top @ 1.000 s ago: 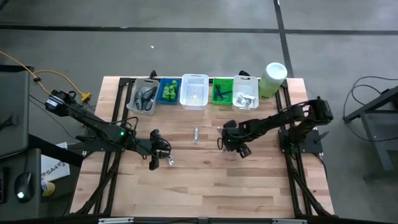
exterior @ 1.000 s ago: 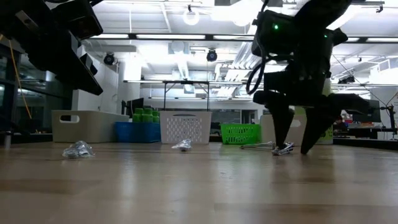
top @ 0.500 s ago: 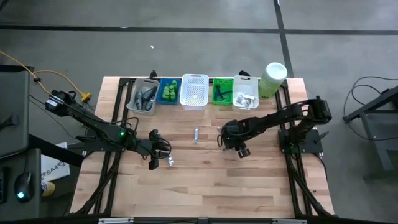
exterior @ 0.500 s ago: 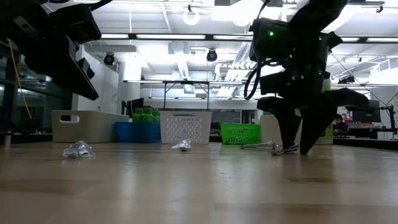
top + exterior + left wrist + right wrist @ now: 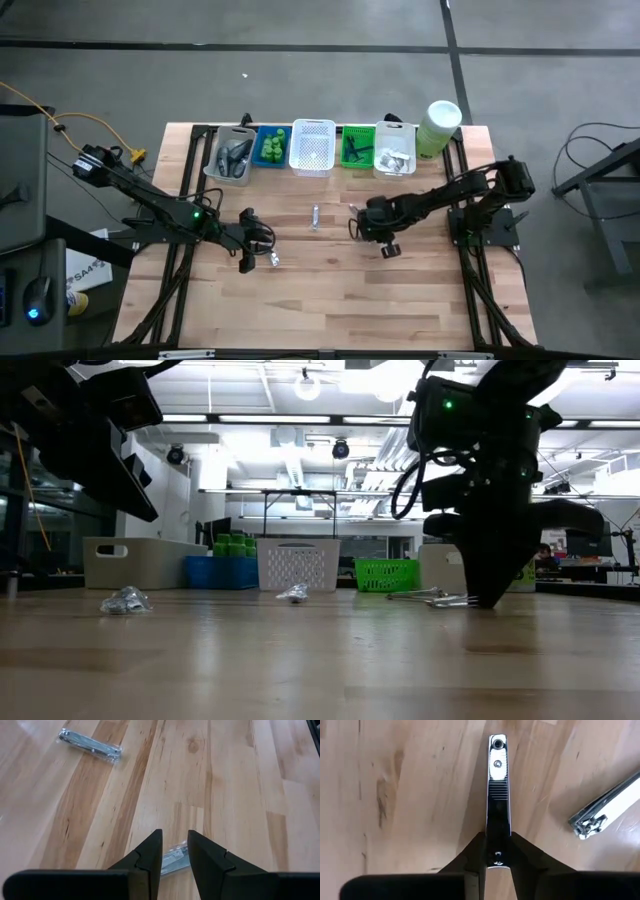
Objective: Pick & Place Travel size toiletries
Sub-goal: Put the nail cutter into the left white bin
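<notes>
A silvery nail clipper (image 5: 497, 785) lies on the wooden table right of centre, and my right gripper (image 5: 497, 855) is shut on it. In the low view its fingers (image 5: 482, 585) point down at the table. A second clipper (image 5: 607, 810) lies close beside it. My left gripper (image 5: 175, 834) hangs open above the table's left half. A silvery wrapped piece (image 5: 174, 861) lies flat on the wood below its fingers, untouched. Another wrapped piece (image 5: 90, 745) lies flat at the table's centre (image 5: 315, 216). My right gripper pinches the clipper's two long sides between its two fingers, at the end nearest the wrist (image 5: 497, 837). The fingers come from above, pointing down. The clipper lies flat on the table and reaches away from the fingers.
A row of baskets stands along the far edge: grey (image 5: 232, 155), blue (image 5: 270, 148), white (image 5: 312, 146), green (image 5: 357, 148) and clear (image 5: 395, 150). A pale-green canister (image 5: 438, 127) stands at the far right. The near half of the table is bare wood.
My right gripper's fingers stood apart on either side of the clipper and have closed onto it, staying low at the table. The clipper still lies on the wood.
</notes>
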Controlling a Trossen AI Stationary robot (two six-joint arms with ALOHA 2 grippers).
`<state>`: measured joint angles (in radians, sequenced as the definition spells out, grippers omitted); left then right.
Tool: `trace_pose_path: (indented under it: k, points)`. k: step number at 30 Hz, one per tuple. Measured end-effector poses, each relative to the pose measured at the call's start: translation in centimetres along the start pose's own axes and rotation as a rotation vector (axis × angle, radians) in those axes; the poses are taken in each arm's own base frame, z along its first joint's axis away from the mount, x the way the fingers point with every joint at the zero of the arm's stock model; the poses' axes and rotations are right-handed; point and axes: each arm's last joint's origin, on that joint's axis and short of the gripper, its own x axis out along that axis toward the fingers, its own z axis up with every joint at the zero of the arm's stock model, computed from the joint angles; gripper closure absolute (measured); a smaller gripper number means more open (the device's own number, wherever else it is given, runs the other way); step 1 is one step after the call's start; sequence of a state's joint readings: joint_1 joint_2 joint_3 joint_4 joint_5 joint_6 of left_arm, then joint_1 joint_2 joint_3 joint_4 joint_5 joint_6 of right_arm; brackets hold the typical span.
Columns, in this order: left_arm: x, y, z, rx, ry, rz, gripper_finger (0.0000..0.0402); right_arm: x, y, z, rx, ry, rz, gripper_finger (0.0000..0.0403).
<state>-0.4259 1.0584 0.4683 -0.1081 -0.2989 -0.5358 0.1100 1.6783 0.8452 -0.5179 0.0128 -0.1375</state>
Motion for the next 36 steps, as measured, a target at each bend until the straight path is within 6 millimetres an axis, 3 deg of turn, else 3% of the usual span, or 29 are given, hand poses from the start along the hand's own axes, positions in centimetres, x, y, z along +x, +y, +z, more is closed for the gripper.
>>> trace_pose_path:
  k: [10,17,21,29,36]
  points:
    - [0.0,0.1,0.1,0.011,-0.022,0.029,0.0309,-1.7,0.2,0.5,0.300,-0.108,0.041,0.0351]
    - [0.1,-0.3,1.5,0.156,-0.205,0.098,0.0305,-3.2,-0.1,1.5,0.376,-0.258,0.033,0.0351]
    - [0.0,-1.0,2.8,0.265,-0.342,0.081,0.0274,-3.6,-0.6,2.6,0.382,-0.389,0.008,0.0351]
    - [0.6,-1.4,4.6,0.343,-0.516,0.089,0.0162,-5.6,-1.3,5.7,0.251,-0.772,-0.111,0.0351]
    - [1.0,-0.1,6.1,0.284,-0.619,0.139,0.0142,-7.8,-1.5,7.3,0.105,-1.041,-0.191,0.0351]
